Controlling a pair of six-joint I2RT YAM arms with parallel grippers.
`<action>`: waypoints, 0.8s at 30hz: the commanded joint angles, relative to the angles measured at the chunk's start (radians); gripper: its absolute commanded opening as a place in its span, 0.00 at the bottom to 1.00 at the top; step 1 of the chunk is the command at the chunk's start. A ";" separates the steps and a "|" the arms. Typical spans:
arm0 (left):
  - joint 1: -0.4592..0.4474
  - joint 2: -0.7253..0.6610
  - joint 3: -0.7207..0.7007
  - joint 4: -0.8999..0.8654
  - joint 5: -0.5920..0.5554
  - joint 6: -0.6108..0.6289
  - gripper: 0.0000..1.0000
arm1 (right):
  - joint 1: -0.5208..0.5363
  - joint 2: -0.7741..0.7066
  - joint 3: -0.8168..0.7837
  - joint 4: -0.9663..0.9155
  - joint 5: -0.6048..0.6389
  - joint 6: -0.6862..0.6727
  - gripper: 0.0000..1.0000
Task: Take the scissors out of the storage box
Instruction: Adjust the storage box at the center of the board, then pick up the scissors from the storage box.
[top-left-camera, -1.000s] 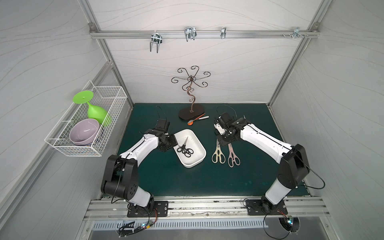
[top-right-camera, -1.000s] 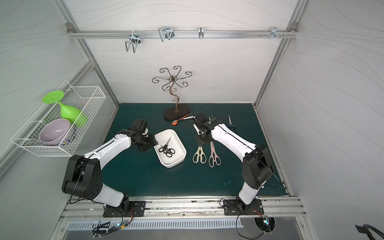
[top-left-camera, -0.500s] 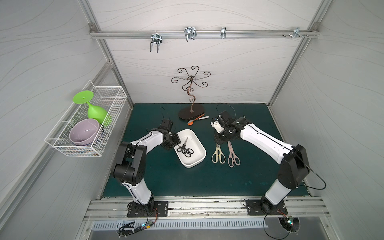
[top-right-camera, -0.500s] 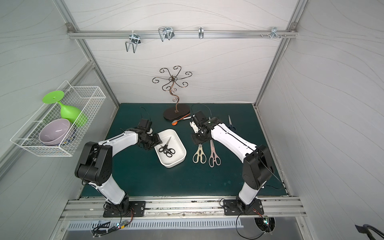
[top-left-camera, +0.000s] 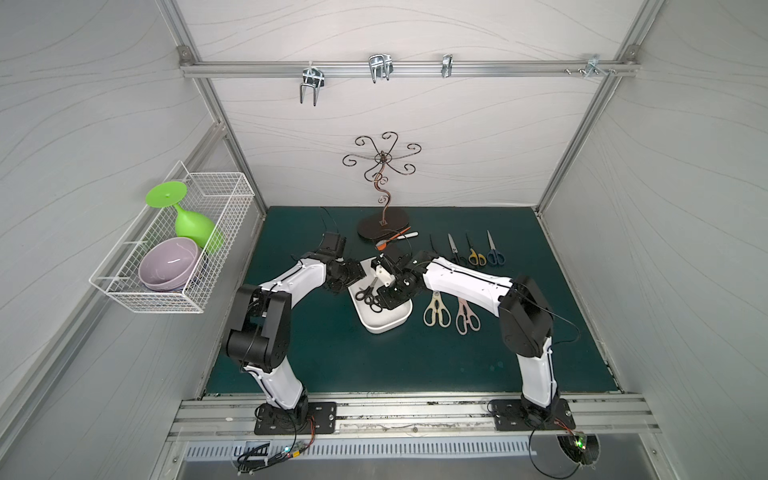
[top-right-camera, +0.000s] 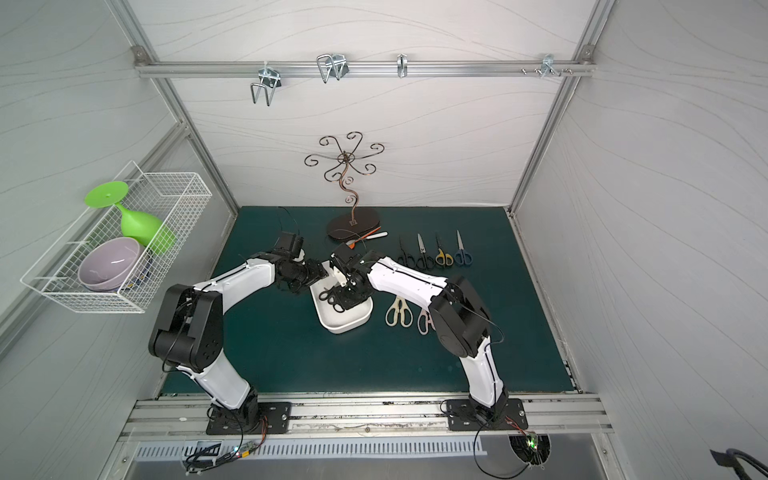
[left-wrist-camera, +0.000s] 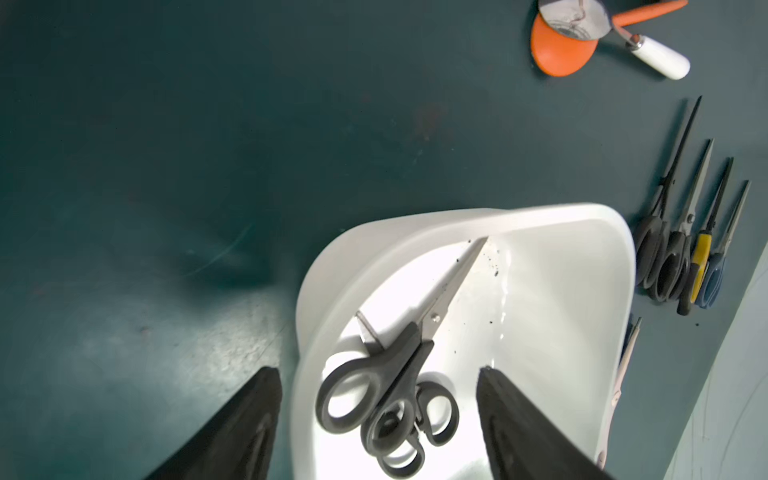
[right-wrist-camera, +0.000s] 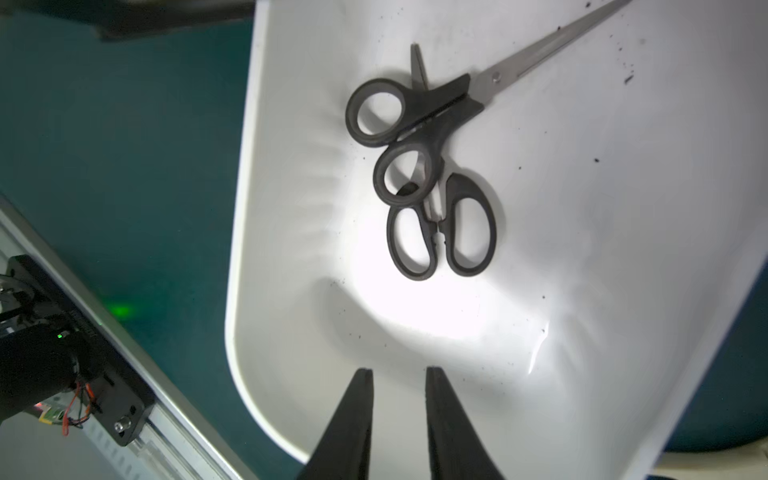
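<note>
Across the green mat (top-left-camera: 332, 353) most of the scissors already lie outside: cream shears (top-left-camera: 436, 309) and pink shears (top-left-camera: 467, 316) just right of the storage box (top-left-camera: 386, 322), and a row of smaller pairs (top-left-camera: 476, 257) at the far right. Two pairs are left in the box, toward its left wall. A large black pair (right-wrist-camera: 444, 99) lies on top, blade pointing to the box's far end, and a small black pair (right-wrist-camera: 461, 185) lies under its handles. One loop of the large pair overlaps the small one's. I cannot quite tell from the wrist views whether they are hooked together or only stacked.

My left gripper (left-wrist-camera: 378, 370) stands wide apart and empty, straddling the box's left wall, one finger outside over the mat and one inside. My right gripper (right-wrist-camera: 398, 370) hovers over the box, short of the handles, with its fingers a narrow gap apart and nothing between them.

As I judge it, the step is lifting the top pair. To do it well I should pinch the wall with the left so the box cannot slide. The right should widen enough to take the thick black neck below the pivot, not a loop. Then I lift straight up and slowly, watching that the small pair does not ride along.
</note>
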 joint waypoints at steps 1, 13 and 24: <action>0.085 -0.064 -0.035 -0.006 0.043 -0.053 0.80 | -0.008 0.034 0.050 -0.035 0.048 -0.021 0.27; 0.199 -0.084 -0.072 0.006 0.142 -0.038 0.79 | 0.041 0.205 0.239 -0.122 0.161 -0.061 0.33; 0.217 -0.062 -0.075 0.030 0.211 -0.058 0.78 | 0.038 0.297 0.339 -0.231 0.307 -0.129 0.29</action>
